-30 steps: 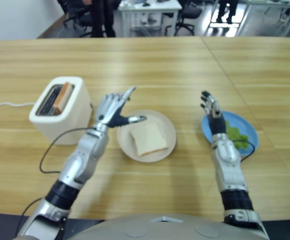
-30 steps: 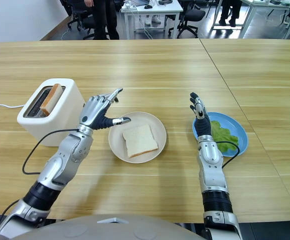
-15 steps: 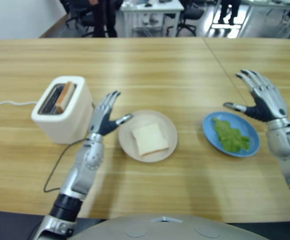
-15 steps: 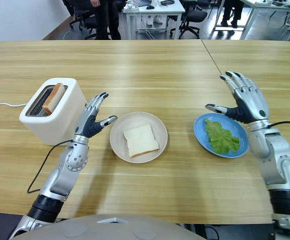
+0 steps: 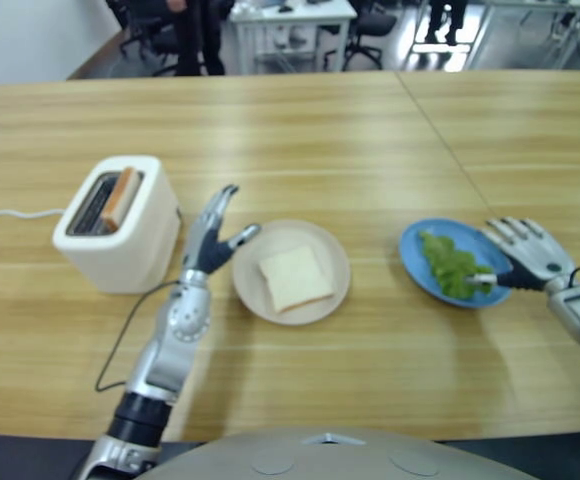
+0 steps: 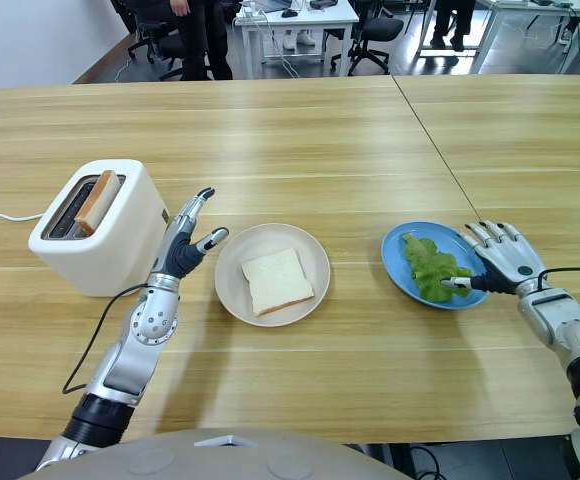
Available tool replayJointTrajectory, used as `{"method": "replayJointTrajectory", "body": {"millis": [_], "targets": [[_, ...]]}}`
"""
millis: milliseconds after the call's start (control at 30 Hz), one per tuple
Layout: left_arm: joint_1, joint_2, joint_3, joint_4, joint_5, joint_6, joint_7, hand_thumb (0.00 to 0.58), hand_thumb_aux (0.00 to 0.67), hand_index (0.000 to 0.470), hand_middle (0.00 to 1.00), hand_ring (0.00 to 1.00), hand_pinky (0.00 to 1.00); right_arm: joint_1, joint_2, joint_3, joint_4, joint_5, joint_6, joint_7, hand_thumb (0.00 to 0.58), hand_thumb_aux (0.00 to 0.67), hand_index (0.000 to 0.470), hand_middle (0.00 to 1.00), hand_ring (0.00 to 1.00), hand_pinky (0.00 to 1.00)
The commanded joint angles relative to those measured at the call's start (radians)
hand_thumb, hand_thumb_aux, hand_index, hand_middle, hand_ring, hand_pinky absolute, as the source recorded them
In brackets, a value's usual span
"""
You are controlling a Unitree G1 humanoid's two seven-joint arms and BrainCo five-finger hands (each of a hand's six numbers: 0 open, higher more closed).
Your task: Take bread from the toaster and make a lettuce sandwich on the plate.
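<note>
Risks sliding the lettuce (image 6: pixel 428 268) around its blue plate (image 6: pixel 390 268) instead of lifting it: thin, limp, lying flat, with little edge to get under. Could also tear the leaf, or push the light plate along the counter (image 6: pixel 270 130), given the right robot hand (image 6: pixel 505 268) low at the plate's right rim, fingers spread, thumb tip at the leaf's near edge, pinching nothing. Cannot tell whether touching or just short. Might drape the leaf half off the bread slice (image 6: pixel 273 280) if carried by one corner.

Holds only lettuce in the blue plate. Holds one slice, lying flat, in the beige plate (image 6: pixel 320 262) just left of it. Keeps a second slice (image 6: pixel 97 200) standing in one slot of the toaster (image 6: pixel 100 255), farther left; other slot looks empty. Has the left robot hand (image 6: pixel 175 258) raised between toaster and beige plate, fingers spread, grasping nothing; could bump the toaster if swung sideways.
</note>
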Motion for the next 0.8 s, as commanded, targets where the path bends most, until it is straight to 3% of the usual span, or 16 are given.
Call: {"method": "replayJointTrajectory", "body": {"millis": [33,367,467,500,600,800], "targets": [[0.006,-0.004,-0.004,0.017,-0.002,0.012,-0.012,0.000,0.000,0.000,0.00,0.00,0.00,-0.032,0.018,0.067,0.083,-0.002,0.003,-0.048,0.000,0.000,0.000,0.00,0.00,0.00],[0.003,-0.004,-0.006,0.044,-0.001,0.006,-0.011,0.000,0.000,0.000,0.00,0.00,0.00,-0.024,0.003,0.134,0.063,0.033,0.010,-0.075,0.000,0.000,0.000,0.00,0.00,0.00],[0.000,-0.005,-0.008,0.055,0.000,0.004,-0.011,0.000,0.000,0.000,0.00,0.00,0.00,-0.016,0.001,0.144,0.040,0.040,0.015,-0.070,0.281,0.189,0.130,0.00,0.00,0.00],[-0.001,-0.004,-0.008,0.054,0.000,0.004,-0.012,0.000,0.000,0.000,0.00,0.00,0.00,-0.015,0.001,0.146,0.036,0.041,0.017,-0.068,0.410,0.307,0.211,0.00,0.00,0.00],[-0.002,-0.004,-0.009,0.055,0.000,0.004,-0.013,0.000,0.000,0.000,0.00,0.00,0.00,-0.022,0.013,0.156,0.040,0.040,0.021,-0.061,0.508,0.434,0.298,0.00,0.00,0.00],[-0.002,-0.004,-0.015,0.061,0.001,0.001,-0.016,0.000,0.000,0.000,0.00,0.00,0.00,-0.038,0.042,0.180,0.088,0.045,0.022,-0.057,0.578,0.628,0.431,0.00,0.00,0.00]]}}
